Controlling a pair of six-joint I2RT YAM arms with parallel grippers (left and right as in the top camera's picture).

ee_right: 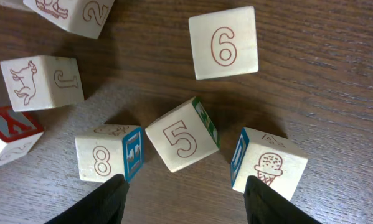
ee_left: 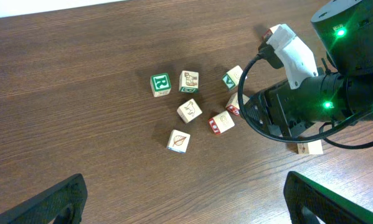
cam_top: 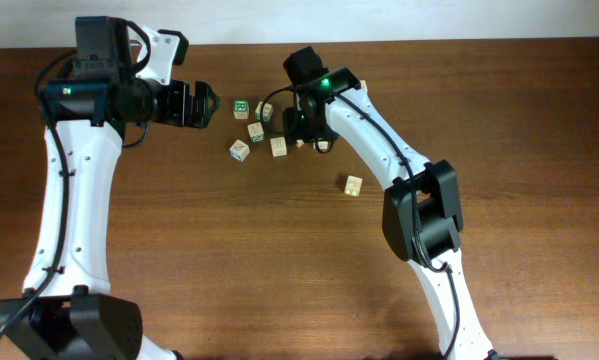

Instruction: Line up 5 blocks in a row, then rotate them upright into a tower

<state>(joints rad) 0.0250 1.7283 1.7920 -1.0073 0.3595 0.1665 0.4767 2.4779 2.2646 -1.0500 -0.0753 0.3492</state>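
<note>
On the table (cam_top: 229, 260): a loose cluster of blocks (cam_top: 256, 131) lies in the far middle, between the two arms.
Left edge of the cluster: a green-framed R cube (ee_left: 160, 84), the piece nearest the left arm.
Green-marked cube (ee_left: 232, 78): farther along, close to the right arm's dark wrist.
Stray block (cam_top: 352, 185): alone, well apart from the cluster, just beside the right arm.
In the way: the right arm's wrist body hides part of the cluster from overhead and in the left wrist view.
Right gripper (ee_right: 186, 193): fingers spread, nothing between them, pointing down over the blocks.
5 block (ee_right: 181, 134): turned diagonally, green print on its side, just ahead of the gap between the fingers, touching neither.
8 block (ee_right: 108, 158): blue side face, just above one fingertip (ee_right: 105, 202), its corner close to the 5 block.
Ice-cream block (ee_right: 270, 163): blue side face, just above the other fingertip.
6 block (ee_right: 223, 43): beyond the 5 block, apart from it.
J block (ee_right: 42, 82): off to the side, near a red-lettered block (ee_right: 9, 134).
Left gripper (ee_left: 183, 180): fingers spread wide and empty, with the cluster well ahead of them.
</note>
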